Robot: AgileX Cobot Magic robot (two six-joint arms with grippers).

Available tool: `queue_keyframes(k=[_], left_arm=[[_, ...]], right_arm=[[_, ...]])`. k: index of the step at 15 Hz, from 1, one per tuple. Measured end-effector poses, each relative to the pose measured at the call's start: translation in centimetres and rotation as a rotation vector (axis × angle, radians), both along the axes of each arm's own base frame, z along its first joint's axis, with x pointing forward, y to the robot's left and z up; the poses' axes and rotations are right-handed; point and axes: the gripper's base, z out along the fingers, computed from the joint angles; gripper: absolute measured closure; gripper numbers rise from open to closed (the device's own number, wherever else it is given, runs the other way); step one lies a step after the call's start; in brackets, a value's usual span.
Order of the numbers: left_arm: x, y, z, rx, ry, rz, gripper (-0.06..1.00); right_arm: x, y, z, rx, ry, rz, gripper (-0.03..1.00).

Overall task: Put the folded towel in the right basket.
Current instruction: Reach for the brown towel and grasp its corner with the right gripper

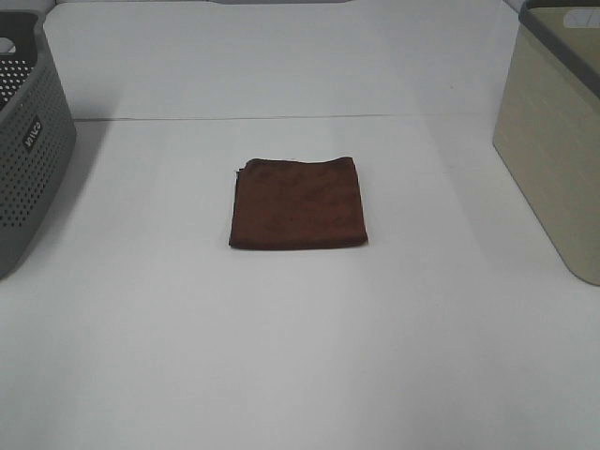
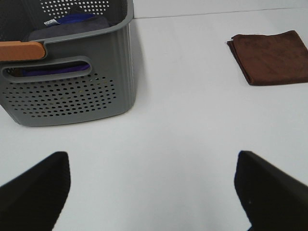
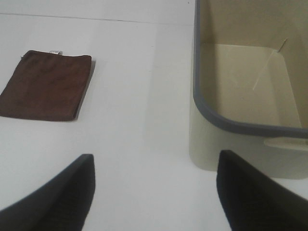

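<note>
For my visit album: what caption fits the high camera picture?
A folded brown towel lies on a white table between a grey perforated basket and a beige basket.

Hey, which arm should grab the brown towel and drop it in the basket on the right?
Probably the right. The right tool, open, faces both the towel and the beige basket close beside it. The left tool sits by the gray basket, on the opposite side.
</note>
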Motion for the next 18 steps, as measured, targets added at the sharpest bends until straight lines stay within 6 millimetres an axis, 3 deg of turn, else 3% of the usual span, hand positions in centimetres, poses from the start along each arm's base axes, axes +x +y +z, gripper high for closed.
queue_keyframes(k=[3, 4, 6, 8, 11, 13, 18], left_arm=[[0.0, 0.0, 0.0, 0.000, 0.000, 0.000, 0.07], [0.0, 0.0, 0.0, 0.000, 0.000, 0.000, 0.07], [0.0, 0.0, 0.0, 0.000, 0.000, 0.000, 0.07], [0.0, 0.0, 0.0, 0.000, 0.000, 0.000, 0.07], [0.0, 0.0, 0.0, 0.000, 0.000, 0.000, 0.07], [0.0, 0.0, 0.0, 0.000, 0.000, 0.000, 0.07], [0.0, 0.0, 0.0, 0.000, 0.000, 0.000, 0.07]], right_arm=[[5.8, 0.3, 2.0, 0.018, 0.066, 0.005, 0.29], [8.9, 0.5, 2.1, 0.046, 0.127, 0.013, 0.29], [12.3, 1.1, 2.3, 0.096, 0.180, 0.032, 0.29], [15.4, 3.1, 1.5, 0.081, 0.221, 0.114, 0.29], [18.5, 8.7, -1.9, 0.052, 0.337, 0.273, 0.29], [20.0, 11.9, -5.3, 0.046, 0.437, 0.337, 0.29], [24.5, 15.0, -13.3, 0.154, 0.625, 0.297, 0.29]])
